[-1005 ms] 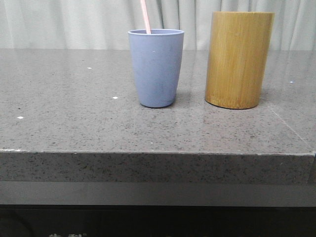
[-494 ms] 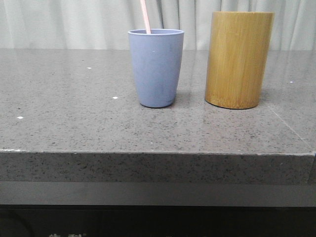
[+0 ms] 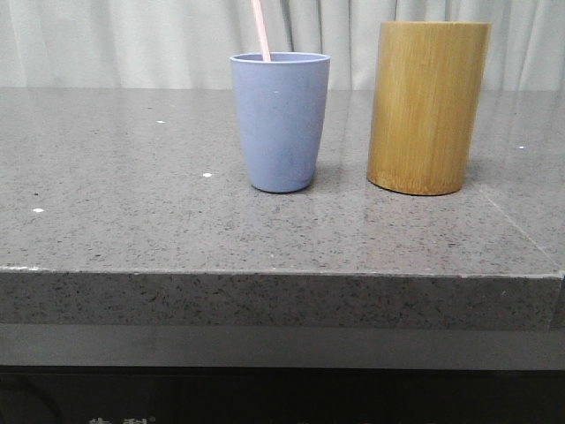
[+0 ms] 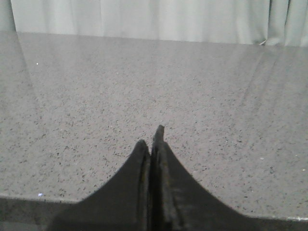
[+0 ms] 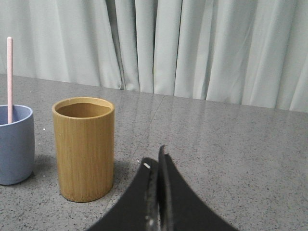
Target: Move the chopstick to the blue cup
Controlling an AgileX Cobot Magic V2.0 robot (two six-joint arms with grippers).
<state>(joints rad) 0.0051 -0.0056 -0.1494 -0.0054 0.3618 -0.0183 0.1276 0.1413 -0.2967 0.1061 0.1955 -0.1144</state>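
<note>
The chopstick (image 3: 260, 29) stands inside the blue cup (image 3: 280, 121), leaning slightly left and rising past the top edge of the frame at upper centre. The bamboo holder (image 3: 427, 107) stands on the tabletop (image 3: 132, 203) near the cup's right, not touching it. Both the left gripper (image 4: 152, 144) and the right gripper (image 5: 157, 163) have their jaws pressed together, holding nothing. Compared with the earlier frames, nothing on the tabletop has visibly moved.
</note>
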